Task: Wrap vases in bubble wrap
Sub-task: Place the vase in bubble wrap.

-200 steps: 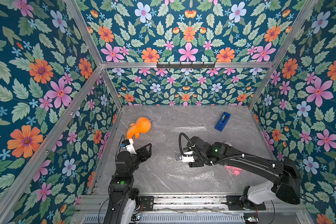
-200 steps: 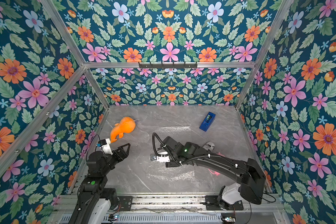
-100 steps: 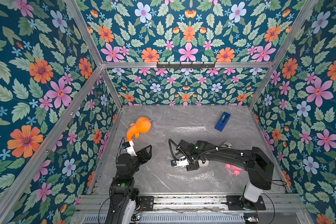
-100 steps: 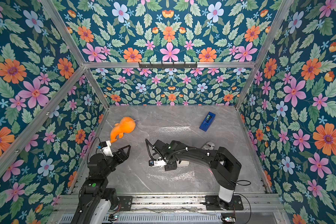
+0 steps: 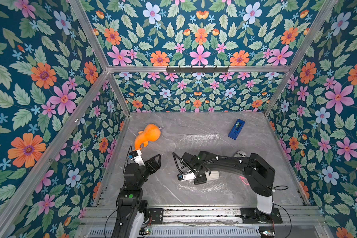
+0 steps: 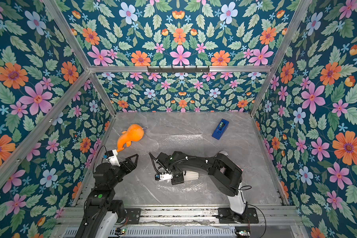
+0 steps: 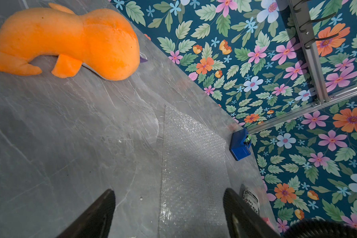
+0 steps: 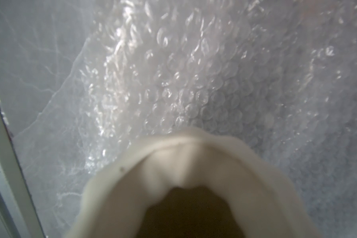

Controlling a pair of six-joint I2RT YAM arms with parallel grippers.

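The off-white ribbed vase [image 5: 213, 175] lies on its side over the near part of the bubble wrap [image 5: 198, 142], a clear sheet spread on the grey table. My right gripper [image 5: 202, 178] reaches in from the right and is open at the vase [image 6: 191, 175]. In the right wrist view the vase's scalloped rim [image 8: 173, 160] fills the foreground, with bubble wrap [image 8: 194, 72] behind it; the fingers are hidden. My left gripper [image 5: 154, 161] hangs open and empty to the left, pointing at the sheet's left edge [image 7: 186, 148].
An orange plush toy [image 5: 147, 136] lies at the back left. A blue tape dispenser [image 5: 236, 128] sits at the back right. A small labelled roll [image 5: 240, 154] and a pink item [image 5: 243, 180] lie by the right arm. Floral walls enclose three sides.
My right arm has folded back, its elbow drawing in, and its gripper has come nearer the front edge over the sheet. The left arm has barely moved.
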